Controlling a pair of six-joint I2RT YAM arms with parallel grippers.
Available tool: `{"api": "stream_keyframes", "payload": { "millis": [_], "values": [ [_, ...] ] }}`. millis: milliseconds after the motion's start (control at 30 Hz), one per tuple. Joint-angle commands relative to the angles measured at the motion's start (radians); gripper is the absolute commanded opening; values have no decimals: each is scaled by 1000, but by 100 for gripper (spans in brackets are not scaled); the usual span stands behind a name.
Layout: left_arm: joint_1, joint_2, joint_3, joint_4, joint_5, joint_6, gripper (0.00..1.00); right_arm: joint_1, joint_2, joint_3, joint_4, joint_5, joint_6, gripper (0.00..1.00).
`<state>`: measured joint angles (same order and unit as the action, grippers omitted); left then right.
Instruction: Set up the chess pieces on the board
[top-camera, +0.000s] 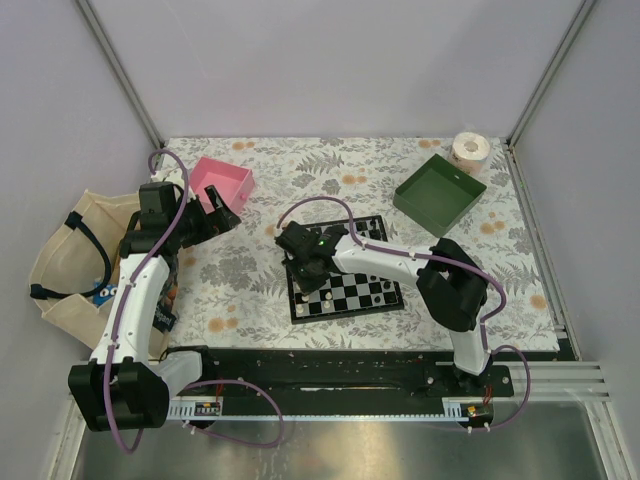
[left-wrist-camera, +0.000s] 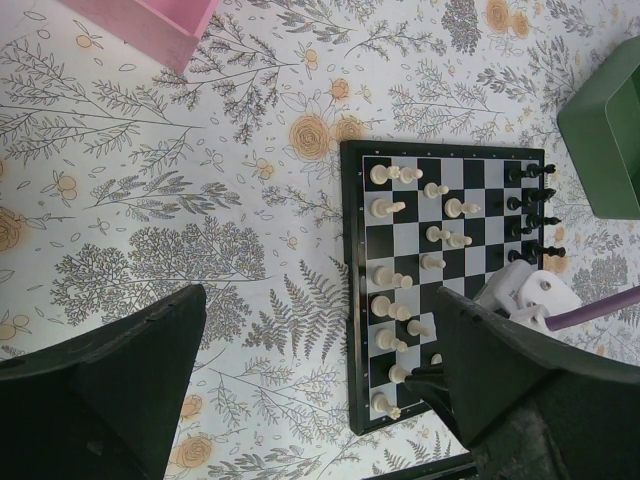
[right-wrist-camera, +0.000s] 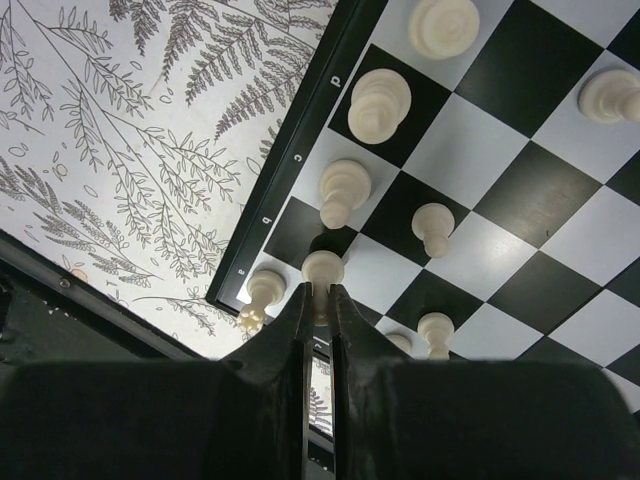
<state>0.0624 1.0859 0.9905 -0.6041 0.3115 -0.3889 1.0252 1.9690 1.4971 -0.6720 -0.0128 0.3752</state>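
as right end effector (right-wrist-camera: 320, 298) pinches upright white piece (right-wrist-camera: 322, 268) at lettered edge of board (right-wrist-camera: 470, 150), left end effector (left-wrist-camera: 320, 310) sits spread, farther off.

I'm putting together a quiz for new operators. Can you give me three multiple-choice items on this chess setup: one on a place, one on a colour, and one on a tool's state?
1. The green tray sits: A) by the cloth bag B) beyond the far right corner of the board C) under the left arm.
2. The chess piece pinched in the right tool is: A) black B) cream C) red.
3. The left tool is: A) shut on a pawn B) shut, empty C) open, empty.

Answers:
1. B, the top view shows the tray up and right of the board.
2. B, a pale head shows just past the closed fingers.
3. C, its fingers stand wide apart with nothing between them.
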Motion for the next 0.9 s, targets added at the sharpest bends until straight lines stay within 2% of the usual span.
{"api": "stream_keyframes", "payload": {
  "millis": [0,600,867],
  "values": [
    [4,-12,10,30,26,10,99,13,-16,52,9,8,21,11],
    [4,-11,10,29,26,10,99,29,21,64,17,8,34,14],
    [4,-11,8,30,26,10,99,29,33,63,15,37,44,22]
  ]
}}
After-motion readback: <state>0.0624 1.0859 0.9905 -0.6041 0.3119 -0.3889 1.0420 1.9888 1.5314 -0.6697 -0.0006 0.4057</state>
